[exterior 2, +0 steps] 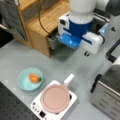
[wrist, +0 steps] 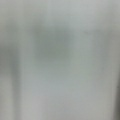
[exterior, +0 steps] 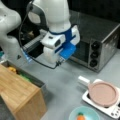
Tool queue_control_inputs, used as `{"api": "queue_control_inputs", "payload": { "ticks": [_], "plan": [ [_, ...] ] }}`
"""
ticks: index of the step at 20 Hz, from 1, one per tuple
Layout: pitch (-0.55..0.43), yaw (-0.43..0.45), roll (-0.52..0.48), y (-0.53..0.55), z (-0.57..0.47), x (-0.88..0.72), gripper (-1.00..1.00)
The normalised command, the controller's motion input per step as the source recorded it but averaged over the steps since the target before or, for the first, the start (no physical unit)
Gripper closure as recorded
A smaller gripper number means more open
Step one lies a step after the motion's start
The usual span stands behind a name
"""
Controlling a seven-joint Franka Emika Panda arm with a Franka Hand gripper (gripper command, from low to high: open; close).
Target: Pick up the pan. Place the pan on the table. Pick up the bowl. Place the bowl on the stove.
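In a front view the pan point(exterior: 103, 93) is seen resting on the stove point(exterior: 110, 106) at the view's lower right, its white handle pointing toward the view's left, so the first step is judged not yet done. The bowl point(exterior: 83, 113) sits on the table point(exterior: 65, 87) at the view's bottom edge, just beside the stove, with an orange carrot-like toy point(exterior: 80, 117) inside it. The end effector point(exterior: 59, 62) hangs well above the table, apart from both the pan and the bowl, in front of a steel toaster oven point(exterior: 97, 47); whether it is released or clenched cannot be told (the fingers are hidden under the wrist housing). A wooden counter point(exterior: 20, 95) stands at the view's left. In a front view from the opposite side the pan point(exterior 2: 55, 98) again covers the stove point(exterior 2: 53, 112), the bowl point(exterior 2: 29, 79) lies to the view's left of it, and the end effector point(exterior 2: 86, 51) is held high near the wooden counter point(exterior 2: 42, 22), nothing being carried. In the wrist view only plain grey table point(wrist: 60, 60) is seen, which suggests the camera faces bare surface.
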Motion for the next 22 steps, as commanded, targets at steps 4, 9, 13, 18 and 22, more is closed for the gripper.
{"api": "queue_control_inputs", "payload": {
  "ticks": [4,9,13,18,22],
  "plan": [
    [0.071,-0.028,0.092,0.20,-0.12,0.34,-1.00],
    [0.114,-0.095,0.042,0.16,-0.19,0.43,-1.00],
    [0.115,-0.053,0.072,0.01,-0.08,0.39,-1.00],
    [0.133,-0.028,0.090,-0.11,0.11,0.23,-1.00],
    [0.143,-0.069,0.102,-0.16,0.09,0.16,-1.00]
  ]
}}
